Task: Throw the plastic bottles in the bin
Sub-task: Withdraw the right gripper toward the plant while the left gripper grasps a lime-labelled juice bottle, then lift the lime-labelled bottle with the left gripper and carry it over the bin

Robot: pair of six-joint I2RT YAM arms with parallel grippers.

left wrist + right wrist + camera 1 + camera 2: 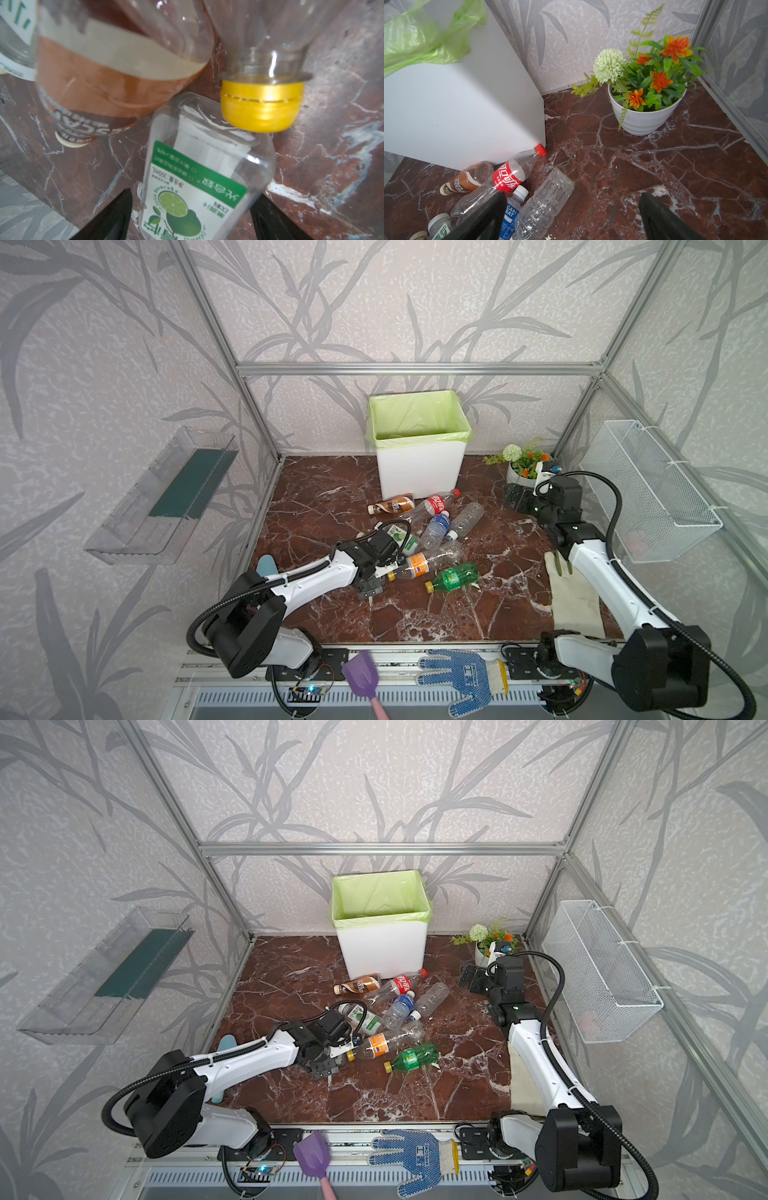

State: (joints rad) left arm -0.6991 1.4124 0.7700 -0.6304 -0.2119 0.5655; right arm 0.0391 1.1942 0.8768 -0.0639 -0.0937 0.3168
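In both top views, we start at the far left, where a clear wall shelf (162,497) hangs on the side panel. Next to it, the left arm (316,576) reaches low over the near-left edge of the pile of plastic bottles (436,529) on the marble table (316,506).

The left wrist view shows the left gripper (194,194) with its two black fingers (118,216) wide apart. A lime-label bottle (197,187) lies lengthwise between them. We cannot tell whether they press on it or merely straddle it. The cap of a yellow-capped bottle (261,99) sits just beside that bottle's base.

Moving right, the rest of the pile lies loose on the table. A green bottle (455,577) is nearest the front. A blue-label bottle (438,524) and a ribbed clear bottle (467,518) lie in the middle. A coffee bottle (392,504) and a red-label bottle (436,502) lie at the back, right at the foot of the bin (419,472).

The bin stands upright against the back wall, its green liner (419,418) folded over the rim. All these bottles lie outside it.

Further right, the right gripper (572,197) hovers near the ribbed clear bottle, jaws spread fully and holding nothing. Behind it stands a white flower pot (641,122), and a mesh basket (648,489) hangs on the right wall.
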